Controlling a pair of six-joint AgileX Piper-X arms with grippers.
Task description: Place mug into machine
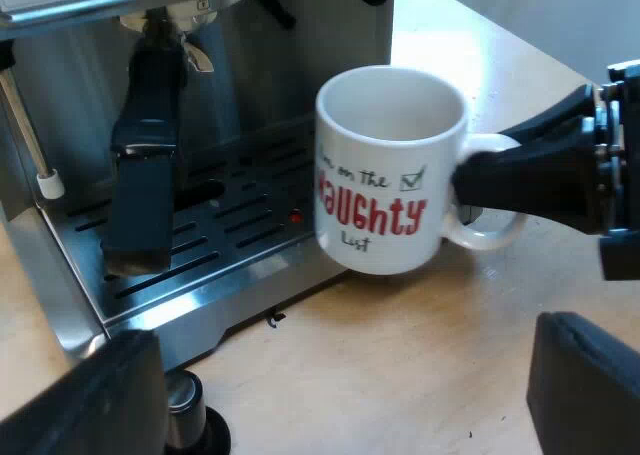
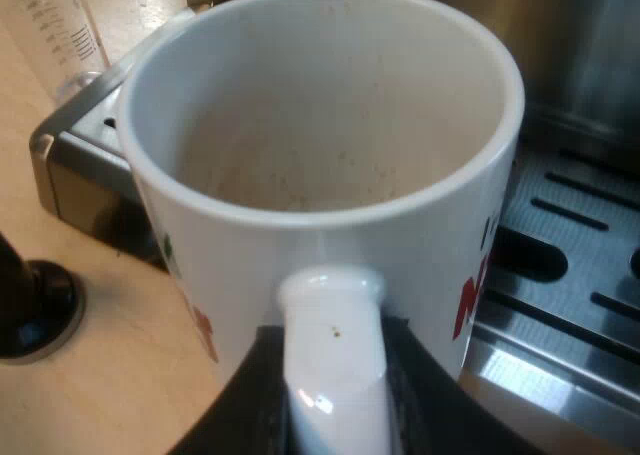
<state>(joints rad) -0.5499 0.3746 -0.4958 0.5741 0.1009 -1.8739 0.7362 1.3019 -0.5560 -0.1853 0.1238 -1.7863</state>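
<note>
Gripping white mug (image 1: 385, 175) by its handle with right claw (image 2: 335, 385), black fingers (image 2: 415, 375) pressed closed on both sides of the handle. Holding mug upright at front lip of drip tray (image 1: 150, 280) of espresso machine (image 1: 340, 45), base overlapping the tray's steel edge; cannot tell whether resting or lifted. Taking mug as dial from the right wrist view, handle at 6 o'clock: slotted tray from 1 to 4 o'clock, measuring glass (image 2: 60, 30) beyond tray corner at 10 o'clock, black round-footed object (image 2: 30, 310) standing on worktop (image 2: 110, 375) at 8 o'clock. Mug inside bare save faint specks; red and black lettering on outer wall, facing the left claw (image 1: 345, 385). Dark holder handle (image 1: 145, 175) locked in machine front, angled down over the tray, well apart from mug. Thin metal wand (image 1: 30, 125) with white tip just beside that handle. Small red dot (image 1: 295, 216) on tray grille between holder handle and mug. Left claw open wide, nothing between its fingers, hovering low over worktop before machine front, near mug, not touching.
</note>
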